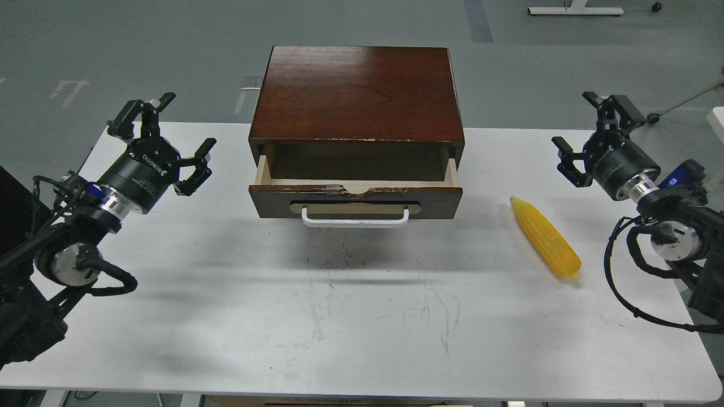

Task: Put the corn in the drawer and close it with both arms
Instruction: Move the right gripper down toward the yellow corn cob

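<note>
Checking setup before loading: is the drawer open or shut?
Open: the drawer is pulled partway out, its pale inner sides and empty dark interior showing.

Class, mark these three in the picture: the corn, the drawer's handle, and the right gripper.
corn (546, 238), head view, middle of the cob.
drawer's handle (354, 221), head view, centre of the white bar.
right gripper (594, 129), head view, midway between its fingertips.

A white table (350, 316) with scuffed, scratched marks across its middle stood on a grey floor (141, 51), a dark brown wooden cabinet (356, 93) sat on its far half, and a white stand base (574, 10) lay on the floor far behind.
</note>
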`<state>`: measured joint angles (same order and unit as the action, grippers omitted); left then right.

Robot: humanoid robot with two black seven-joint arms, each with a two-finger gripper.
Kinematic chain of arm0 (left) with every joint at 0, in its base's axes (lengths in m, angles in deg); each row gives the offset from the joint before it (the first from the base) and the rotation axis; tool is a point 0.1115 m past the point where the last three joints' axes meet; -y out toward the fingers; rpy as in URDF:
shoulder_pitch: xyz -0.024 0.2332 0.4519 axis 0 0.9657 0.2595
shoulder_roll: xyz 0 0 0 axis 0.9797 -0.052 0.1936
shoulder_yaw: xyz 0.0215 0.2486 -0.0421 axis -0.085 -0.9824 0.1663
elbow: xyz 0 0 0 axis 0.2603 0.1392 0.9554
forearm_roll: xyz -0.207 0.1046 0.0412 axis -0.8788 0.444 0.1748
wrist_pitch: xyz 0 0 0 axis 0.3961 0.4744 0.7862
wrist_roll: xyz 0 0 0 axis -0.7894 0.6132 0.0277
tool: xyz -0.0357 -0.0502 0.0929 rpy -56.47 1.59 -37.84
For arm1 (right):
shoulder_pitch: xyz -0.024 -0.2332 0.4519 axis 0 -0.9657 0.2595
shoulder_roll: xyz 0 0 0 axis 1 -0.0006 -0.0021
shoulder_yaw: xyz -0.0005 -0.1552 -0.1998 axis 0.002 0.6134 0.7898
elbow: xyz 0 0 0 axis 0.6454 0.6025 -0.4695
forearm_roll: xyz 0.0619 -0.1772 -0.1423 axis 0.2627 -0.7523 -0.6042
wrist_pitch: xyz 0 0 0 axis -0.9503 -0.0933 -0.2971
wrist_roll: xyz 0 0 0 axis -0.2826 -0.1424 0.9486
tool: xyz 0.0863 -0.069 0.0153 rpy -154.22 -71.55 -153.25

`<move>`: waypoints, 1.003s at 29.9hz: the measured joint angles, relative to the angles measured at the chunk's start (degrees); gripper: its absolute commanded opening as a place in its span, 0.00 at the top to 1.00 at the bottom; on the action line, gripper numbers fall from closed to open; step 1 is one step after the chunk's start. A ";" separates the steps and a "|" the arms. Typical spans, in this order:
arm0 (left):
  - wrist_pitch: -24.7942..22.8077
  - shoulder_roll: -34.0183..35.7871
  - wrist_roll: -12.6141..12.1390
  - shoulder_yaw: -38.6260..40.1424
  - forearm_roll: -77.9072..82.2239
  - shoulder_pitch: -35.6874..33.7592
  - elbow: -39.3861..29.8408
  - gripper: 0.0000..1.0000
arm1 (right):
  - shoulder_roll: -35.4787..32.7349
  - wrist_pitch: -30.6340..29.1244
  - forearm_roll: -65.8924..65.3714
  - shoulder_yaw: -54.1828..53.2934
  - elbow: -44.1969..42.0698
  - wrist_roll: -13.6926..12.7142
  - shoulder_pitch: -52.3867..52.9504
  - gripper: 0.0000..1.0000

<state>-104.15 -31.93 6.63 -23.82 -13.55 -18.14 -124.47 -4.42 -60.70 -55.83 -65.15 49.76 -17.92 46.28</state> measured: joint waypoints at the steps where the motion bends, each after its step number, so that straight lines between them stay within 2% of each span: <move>1: 0.00 0.00 0.00 -0.01 0.02 0.10 0.00 0.00 | 0.03 0.00 -0.06 0.07 0.00 0.00 -0.22 0.00; 16: 0.00 3.30 0.12 -0.03 0.23 -0.53 2.18 0.00 | -2.11 0.00 -2.36 0.37 0.17 0.00 0.59 0.00; 25: 0.00 2.80 0.99 -0.69 0.54 -3.22 4.29 0.00 | -9.67 0.00 -24.59 0.46 2.65 0.00 6.52 0.00; 30: 0.00 1.45 1.47 -0.81 0.61 -3.34 4.14 0.00 | -16.05 -0.01 -41.55 0.47 11.38 0.00 7.10 0.00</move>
<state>-104.14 -30.48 8.10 -24.63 -12.94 -21.49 -120.33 -20.47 -60.71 -97.38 -64.68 61.14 -17.92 53.38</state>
